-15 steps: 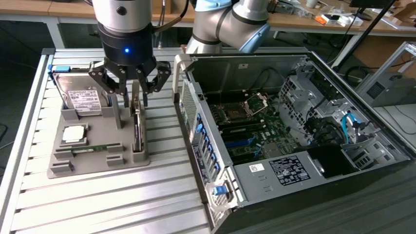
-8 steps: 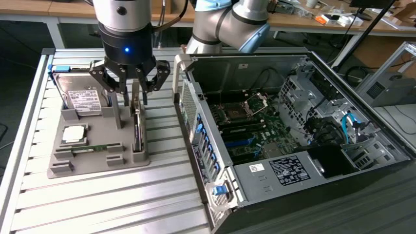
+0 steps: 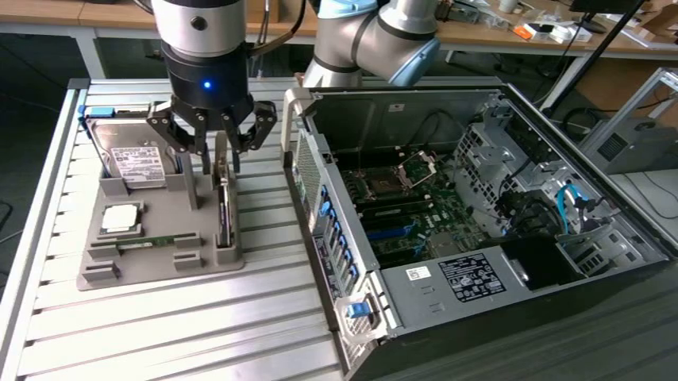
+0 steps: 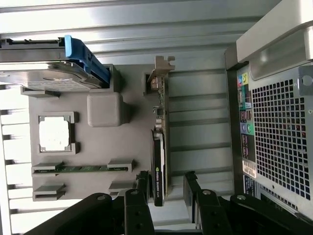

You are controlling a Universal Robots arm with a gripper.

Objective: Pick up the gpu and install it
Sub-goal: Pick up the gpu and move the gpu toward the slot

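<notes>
The gripper (image 3: 219, 157) is hanging in the upper left of the exterior view, pointing straight down with its black fingers (image 4: 143, 182) spreading partway apart. They are straddling the near end of the gpu (image 3: 225, 213) – one finger on each side of the card, with a sliver of grey showing between pad and card in the wrist view, so the gripper (image 4: 166, 182) is gripping nothing.

The gpu (image 4: 160, 161) is standing on its long edge in a slot along the side of a grey holder tray (image 3: 159, 266) that is facing the computer case. Its silver bracket (image 4: 161, 73) is sitting at the end away from the fingers.

On the same holder tray (image 4: 107, 142), towards the exterior view's left, a hard drive (image 3: 138, 159) with a white label is leaning upright in its cradle, and the wrist view is showing a blue strip along it (image 4: 44, 73). Below it in the exterior view a square processor chip (image 3: 120, 218) is lying flat in a recess (image 4: 54, 133), and a slim green memory stick (image 3: 159, 240) is lying across the tray nearer the lower edge (image 4: 80, 168).

The tray is resting on a ribbed aluminium table (image 3: 212, 325). Just beside it, filling the right half of the exterior view, an open computer case (image 3: 445, 95) is lying on its side – its motherboard (image 3: 414, 214) and power supply (image 3: 466, 278) are facing up. The case's perforated rear panel (image 4: 283, 132) is facing the tray.
</notes>
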